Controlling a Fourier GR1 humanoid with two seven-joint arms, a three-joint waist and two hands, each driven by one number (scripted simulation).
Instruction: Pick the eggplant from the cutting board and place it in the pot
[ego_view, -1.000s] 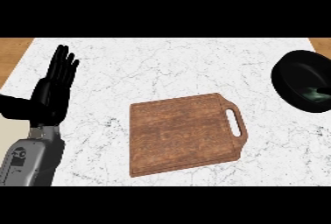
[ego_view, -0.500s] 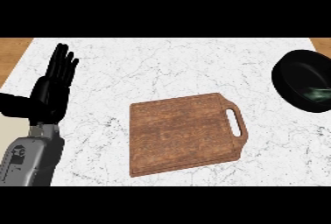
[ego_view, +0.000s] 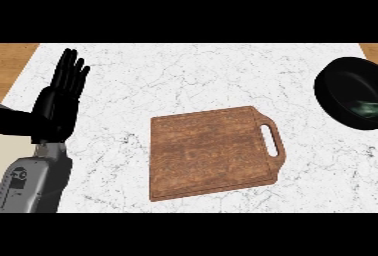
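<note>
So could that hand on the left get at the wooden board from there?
Probably yes. The left hand rests open at the view's left, and only counter lies between it and the cutting board; nothing stands in the way.

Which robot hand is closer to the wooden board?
Left, as far as shows: the left hand rests open left of the cutting board, not touching. The right hand is out of view.

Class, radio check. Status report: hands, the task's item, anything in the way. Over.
Left hand open, resting at left edge; right hand not in view. Cutting board bare, no eggplant seen. Pot at right edge, pale glint inside. No obstruction seen.
</note>
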